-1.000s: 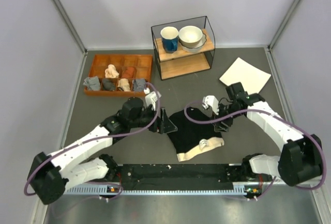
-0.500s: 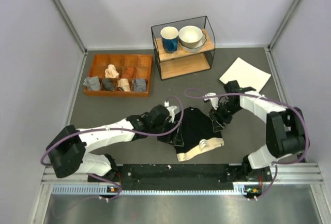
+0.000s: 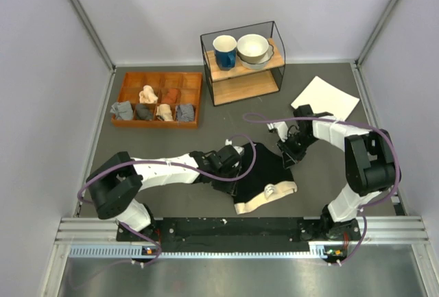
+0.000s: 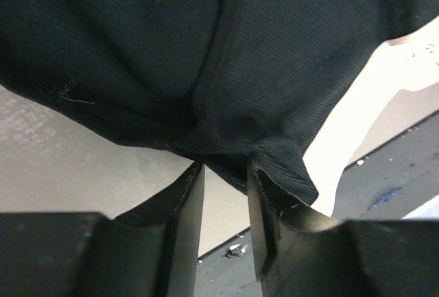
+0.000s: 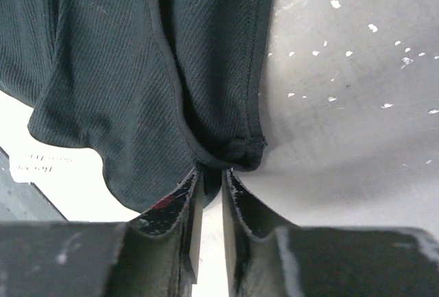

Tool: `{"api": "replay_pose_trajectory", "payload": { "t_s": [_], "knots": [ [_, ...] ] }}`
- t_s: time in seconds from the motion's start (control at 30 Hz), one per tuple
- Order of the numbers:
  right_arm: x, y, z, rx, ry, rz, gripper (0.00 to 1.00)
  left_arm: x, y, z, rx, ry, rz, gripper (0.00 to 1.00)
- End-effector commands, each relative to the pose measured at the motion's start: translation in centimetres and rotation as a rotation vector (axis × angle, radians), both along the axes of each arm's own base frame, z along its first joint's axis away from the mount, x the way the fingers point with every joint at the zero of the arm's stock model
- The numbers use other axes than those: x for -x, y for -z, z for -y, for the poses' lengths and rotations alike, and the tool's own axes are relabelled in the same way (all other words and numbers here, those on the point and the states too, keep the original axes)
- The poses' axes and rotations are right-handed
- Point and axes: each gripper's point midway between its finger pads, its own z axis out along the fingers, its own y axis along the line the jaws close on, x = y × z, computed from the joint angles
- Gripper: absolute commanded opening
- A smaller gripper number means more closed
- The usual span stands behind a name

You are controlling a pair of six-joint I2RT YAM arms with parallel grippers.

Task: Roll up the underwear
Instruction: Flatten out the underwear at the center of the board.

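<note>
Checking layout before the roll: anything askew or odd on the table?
Only the underwear: it lies skewed to the table's near edge, and its cream waistband has a printed label sticking up near the middle. The wooden tray and the wire shelf look tidy.

Underwear (image 3: 264,170) lies centrally on the table (image 3: 171,146), just behind the front rail (image 3: 240,227). The left gripper (image 3: 233,173) meets its left edge, the right gripper (image 3: 287,158) its back right corner. Behind, left to right: a compartment tray (image 3: 159,77) holding rolled garments (image 3: 148,94), a wire shelf (image 3: 240,88) bearing a mug (image 3: 224,51) and bowls (image 3: 253,48), a paper sheet (image 3: 324,98).
</note>
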Motion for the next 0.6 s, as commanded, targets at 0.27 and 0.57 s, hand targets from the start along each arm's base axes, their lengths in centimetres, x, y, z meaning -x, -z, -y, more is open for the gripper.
{"api": "replay_pose_trajectory", "payload": {
  "t_s": [0.27, 0.57],
  "knots": [
    [-6.5, -2.1, -1.4, -0.014, 0.036, 0.14, 0.0, -1.5, -0.4, -2.6, 0.015, -0.114, 0.077, 0.09],
    [-13.0, -4.6, -5.0, 0.01, -0.014, 0.268, 0.0, -2.7, -1.5, -6.3, 0.119, -0.236, 0.101, 0.15]
  ]
}}
